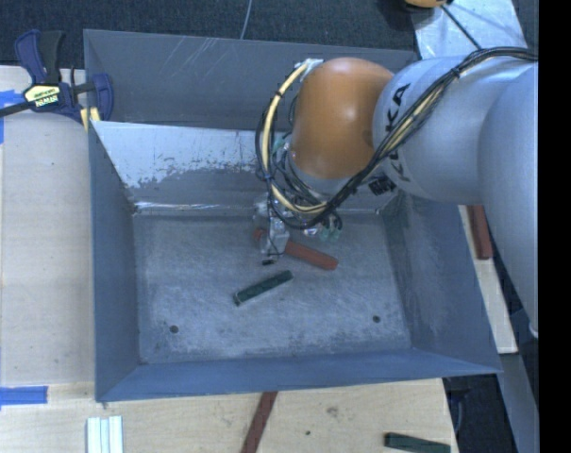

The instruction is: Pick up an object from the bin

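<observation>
Reaching in from the right, the arm [455, 130] sits over the back half of the grey bin [115, 281]. Its wrist is under a rounded orange cover [337, 116], with yellow and black cables [271, 140] looped down the cover's left side.

The claw [276, 239] is low, just above the bin floor, near the foot of the back wall and a little left of the floor's middle. Claw state: cannot tell whether released or clenched, as the cover and cables overhang it and its tip is dark against the floor. Whether it grips anything cannot be told either.

Two loose things lie on the floor.
- Red-brown stick [313, 259]: flat, slanting down to the right. Its left end is just beside or under the claw tip; contact cannot be told.
- Dark green stick [263, 289]: flat, slanting up to the right, in front of the claw and apart from it.

The two sticks lie near each other with a gap showing between them. Both sit in the middle part of the floor, well apart from the side walls.
</observation>
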You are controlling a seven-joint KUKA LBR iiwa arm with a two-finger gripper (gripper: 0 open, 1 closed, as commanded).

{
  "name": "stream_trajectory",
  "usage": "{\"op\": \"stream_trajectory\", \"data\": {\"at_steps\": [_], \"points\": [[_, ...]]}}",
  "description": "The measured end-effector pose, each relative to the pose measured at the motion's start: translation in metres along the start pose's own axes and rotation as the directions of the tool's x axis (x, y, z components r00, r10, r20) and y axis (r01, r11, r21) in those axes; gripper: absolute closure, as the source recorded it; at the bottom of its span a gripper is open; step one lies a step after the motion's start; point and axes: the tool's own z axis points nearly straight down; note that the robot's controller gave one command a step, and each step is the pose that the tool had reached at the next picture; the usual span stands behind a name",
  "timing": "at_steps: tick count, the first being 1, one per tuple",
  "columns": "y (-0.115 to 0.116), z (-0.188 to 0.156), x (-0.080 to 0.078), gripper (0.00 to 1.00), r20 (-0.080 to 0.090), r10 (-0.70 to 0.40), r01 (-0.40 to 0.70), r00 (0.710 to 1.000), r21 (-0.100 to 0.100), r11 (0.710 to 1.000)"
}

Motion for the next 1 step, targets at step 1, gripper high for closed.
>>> {"op": "stream_trajectory", "data": {"at_steps": [1], "points": [[-0.0116,-0.098,0.0006,1.0,0.002,0.024,-0.024,1.0,0.0,1.0]]}}
